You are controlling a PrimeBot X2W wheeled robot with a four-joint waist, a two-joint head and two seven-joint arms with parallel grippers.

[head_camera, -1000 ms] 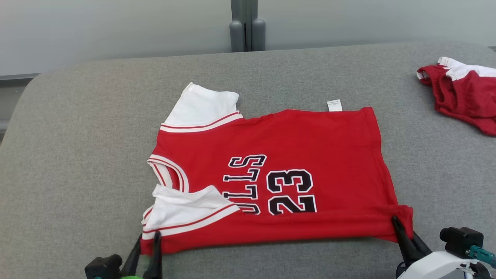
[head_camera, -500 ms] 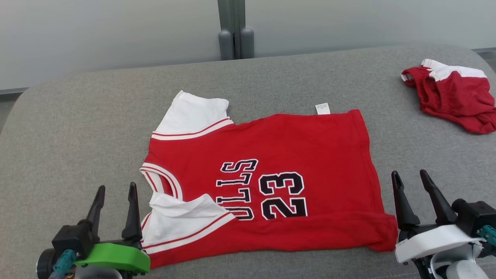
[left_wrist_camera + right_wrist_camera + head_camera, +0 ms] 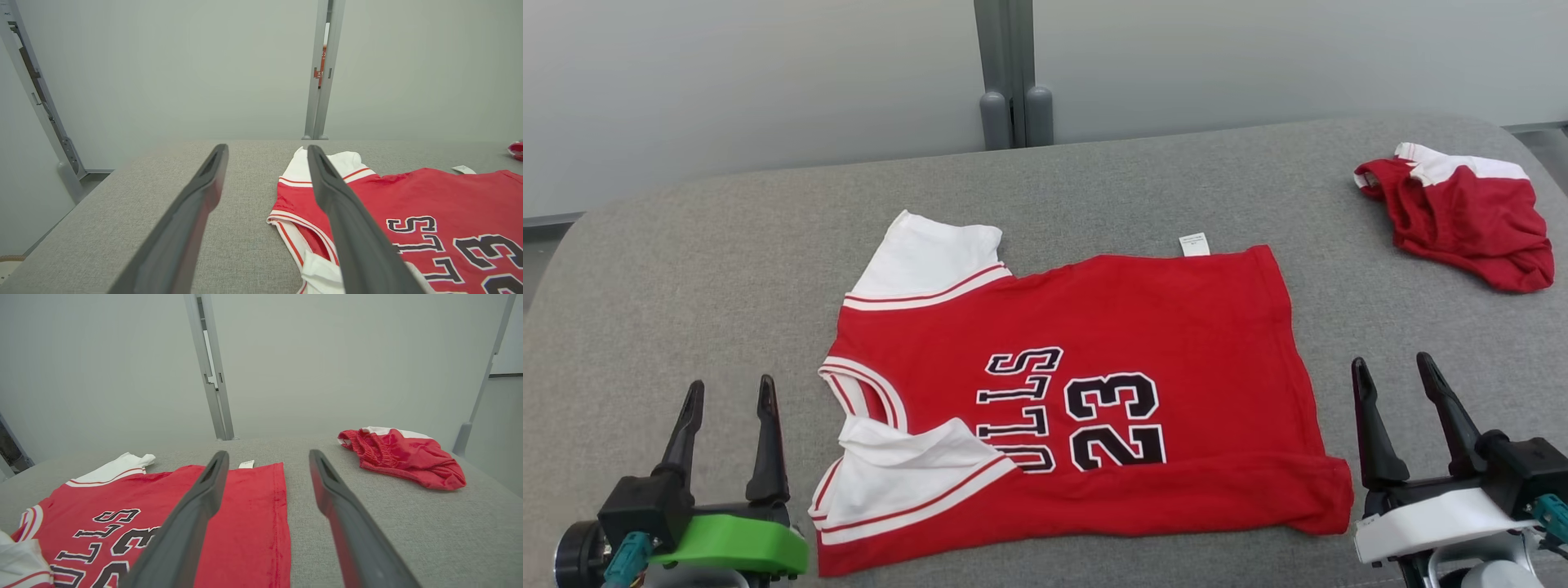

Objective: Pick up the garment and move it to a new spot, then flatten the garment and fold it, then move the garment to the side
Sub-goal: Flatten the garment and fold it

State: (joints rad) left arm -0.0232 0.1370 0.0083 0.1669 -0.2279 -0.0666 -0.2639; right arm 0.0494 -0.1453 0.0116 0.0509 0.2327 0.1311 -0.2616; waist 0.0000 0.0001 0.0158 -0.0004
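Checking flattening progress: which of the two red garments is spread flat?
The jersey printed 23, in the middle, lies flat bar its folded-over near side. The other garment is a crumpled heap at far right.

A red jersey [image 3: 1094,392] with white sleeves lies spread flat, near side folded over.

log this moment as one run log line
left claw: open, empty | right claw: open, empty | jersey: spread on grey surface, ungripped, near side flipped inward | red shorts: bunched far right
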